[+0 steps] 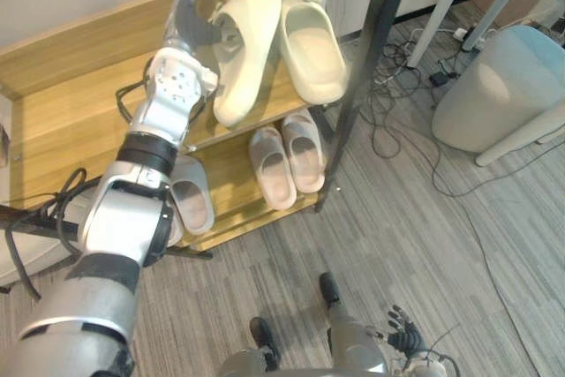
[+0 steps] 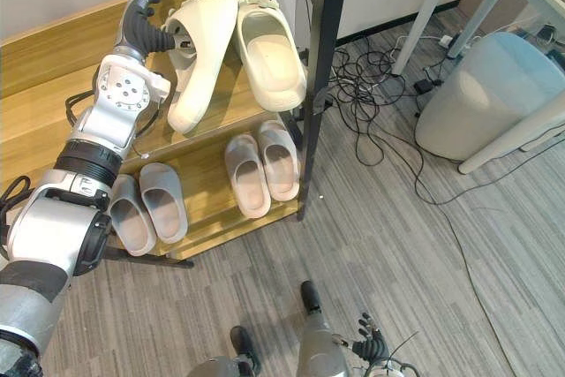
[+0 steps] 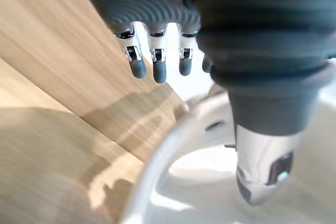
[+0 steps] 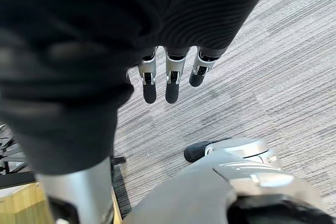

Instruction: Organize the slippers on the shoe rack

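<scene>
Two cream slippers lie on the top board of the wooden shoe rack (image 1: 71, 121). One cream slipper (image 1: 240, 55) is tipped up on its side, and the other cream slipper (image 1: 311, 46) lies flat to its right. My left hand (image 1: 188, 13) is at the tipped slipper's opening. Its thumb (image 3: 262, 166) reaches into the tipped slipper (image 3: 168, 187) while its fingers (image 3: 157, 66) stay straight, apart from the strap. The right hand (image 1: 406, 338) hangs low over the carpet with relaxed fingers (image 4: 170, 80).
The lower shelf holds a pinkish-grey pair (image 1: 287, 161) and a grey pair (image 2: 148, 205). A black post (image 1: 375, 50) stands at the rack's right end. Loose cables (image 1: 397, 86), a grey padded stool (image 1: 503, 86) and white table legs (image 1: 437, 2) lie beyond on the carpet.
</scene>
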Motion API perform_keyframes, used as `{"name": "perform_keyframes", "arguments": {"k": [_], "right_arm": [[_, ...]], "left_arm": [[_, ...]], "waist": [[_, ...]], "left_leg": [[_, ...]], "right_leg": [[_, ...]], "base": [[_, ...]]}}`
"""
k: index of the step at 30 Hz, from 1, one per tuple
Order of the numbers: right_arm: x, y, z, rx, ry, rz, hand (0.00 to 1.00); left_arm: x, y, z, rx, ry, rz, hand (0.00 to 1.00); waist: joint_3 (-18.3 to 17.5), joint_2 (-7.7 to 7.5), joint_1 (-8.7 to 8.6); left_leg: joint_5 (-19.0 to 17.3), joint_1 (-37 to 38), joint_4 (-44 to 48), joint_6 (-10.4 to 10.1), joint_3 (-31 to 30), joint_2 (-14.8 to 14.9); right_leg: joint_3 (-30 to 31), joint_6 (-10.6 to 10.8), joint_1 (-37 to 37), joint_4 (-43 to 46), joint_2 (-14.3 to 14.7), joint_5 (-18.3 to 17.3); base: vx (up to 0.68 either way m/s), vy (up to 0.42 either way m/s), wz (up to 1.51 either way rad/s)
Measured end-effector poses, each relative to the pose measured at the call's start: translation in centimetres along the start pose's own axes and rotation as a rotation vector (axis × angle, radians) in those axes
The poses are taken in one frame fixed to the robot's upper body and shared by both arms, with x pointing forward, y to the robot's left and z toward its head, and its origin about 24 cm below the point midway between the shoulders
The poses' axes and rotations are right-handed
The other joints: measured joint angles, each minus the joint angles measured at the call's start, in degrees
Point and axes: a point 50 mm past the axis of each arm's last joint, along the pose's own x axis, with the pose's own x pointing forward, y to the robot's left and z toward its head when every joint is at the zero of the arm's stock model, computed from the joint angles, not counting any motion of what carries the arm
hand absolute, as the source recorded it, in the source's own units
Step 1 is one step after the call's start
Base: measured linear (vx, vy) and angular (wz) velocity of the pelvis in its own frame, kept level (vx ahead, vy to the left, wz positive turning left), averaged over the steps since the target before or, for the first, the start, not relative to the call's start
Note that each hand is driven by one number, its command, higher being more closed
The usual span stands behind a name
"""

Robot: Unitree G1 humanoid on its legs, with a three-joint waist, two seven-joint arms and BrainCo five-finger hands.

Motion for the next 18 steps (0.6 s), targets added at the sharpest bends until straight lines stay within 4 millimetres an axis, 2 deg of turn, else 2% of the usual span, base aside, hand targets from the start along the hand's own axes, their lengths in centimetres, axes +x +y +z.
{"name": "perform_keyframes", "arguments": {"k": [12, 18], "right_arm": [[0.1, 0.0, -0.3, -0.009, 0.015, 0.006, 0.0], [0.3, 0.0, -0.4, -0.012, 0.023, 0.002, 0.0]], "left_arm": [[-0.7, 0.4, -2.0, 0.001, 0.073, 0.024, 0.0], [-1.0, -0.3, -2.9, -0.003, 0.121, 0.005, 0.0]], "waist": [[-0.04, 0.06, 0.09], [-0.07, 0.1, 0.38]], "left_leg": [[0.24, -0.13, 0.07, 0.12, -1.68, -0.32], [0.82, -0.21, -0.47, 0.33, -2.29, -0.73]], "right_leg": [[-2.11, -0.04, 0.61, 0.0, -0.1, 0.08], [-2.88, -0.12, 0.66, 0.0, -0.45, 0.03]], "base": [[0.01, 0.004, 0.06], [0.0, 0.006, 0.07]]}}
